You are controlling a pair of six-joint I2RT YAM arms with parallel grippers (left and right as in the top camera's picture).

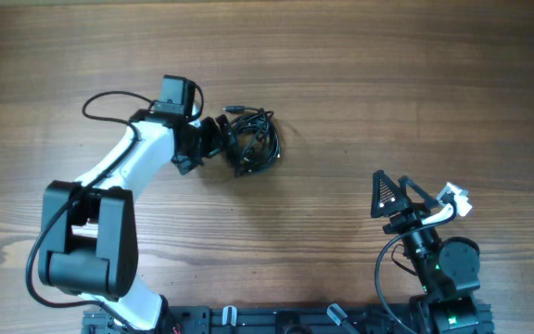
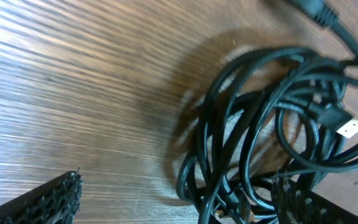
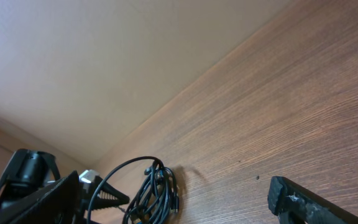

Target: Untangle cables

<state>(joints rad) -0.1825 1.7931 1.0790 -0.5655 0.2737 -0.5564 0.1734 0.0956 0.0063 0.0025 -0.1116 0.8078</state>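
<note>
Cables [image 1: 253, 144]: 1 compact black tangle, lying on the table [image 1: 387, 74] left of centre, toward the far edge. No cord has been drawn clear of the bundle. In the left wrist view the loops are seen crossed over and threaded through each other. 1 plug [image 2: 352, 128] with a pale metal tip is seen sticking out at the right of the knot. Another lead end [image 1: 235, 109] pokes out at the top of the heap in the overhead view. The task is judged to be at its start: nothing separated, all of the untangling left to do. The cords in the knot cannot be counted.

Left arm [image 1: 128, 158]: stretched forward and across, forearm angled toward the tangle, wrist low to the wood. Left gripper [image 1: 221, 137] is set against the tangle's left side. Jaws are spread wide and nothing is pinched. In the wrist view the loops lie between the 2 fingers [image 2: 55, 199], nearer the right one, with some strands across its tip. Contact with that finger is likely but cannot be confirmed.

Right arm [image 1: 443, 264]: folded back at the near right corner, well apart from the cables. Right gripper [image 1: 399, 197] is held above bare wood, jaws spread, empty.

A grip on 1 outer loop or on the exposed plug is judged the likely next need.
</note>
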